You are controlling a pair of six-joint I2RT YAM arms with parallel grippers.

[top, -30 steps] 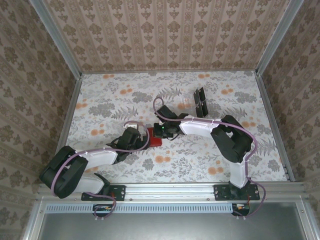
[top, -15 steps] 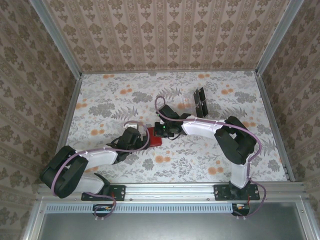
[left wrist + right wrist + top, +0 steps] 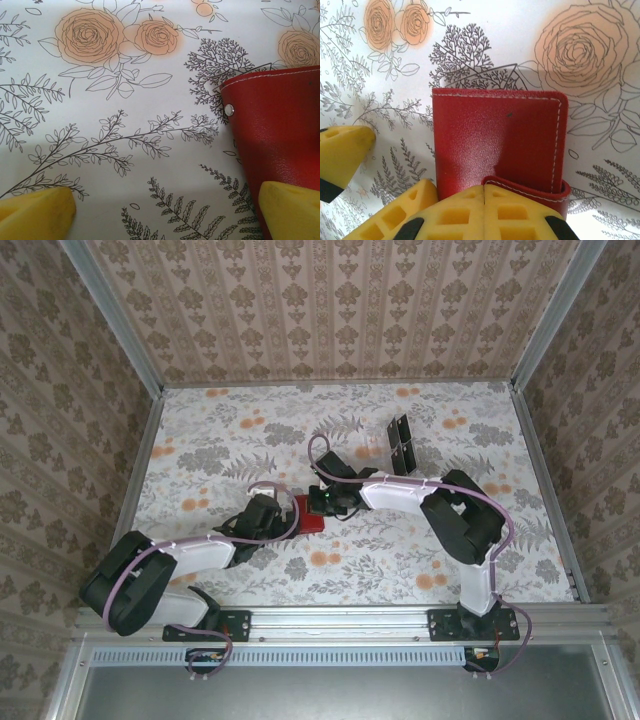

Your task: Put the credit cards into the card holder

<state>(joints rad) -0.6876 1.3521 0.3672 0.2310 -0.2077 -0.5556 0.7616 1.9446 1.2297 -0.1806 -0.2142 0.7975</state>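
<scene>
While the right gripper [image 3: 484, 215], fully closed, is touching the tab [image 3: 525, 192] of the wallet [image 3: 495, 135] near the middle of the desk [image 3: 485, 30], the left gripper [image 3: 165, 212] is hovering wide open at its edge.

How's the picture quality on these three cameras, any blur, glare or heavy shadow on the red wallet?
Top view: even light, no glare, soft shadows under the arms. Left wrist view: wallet and tablecloth sharp, yellow fingers at the bottom corners soft. Right wrist view: wallet crisp, with a faint shadow above the right hand.
</scene>
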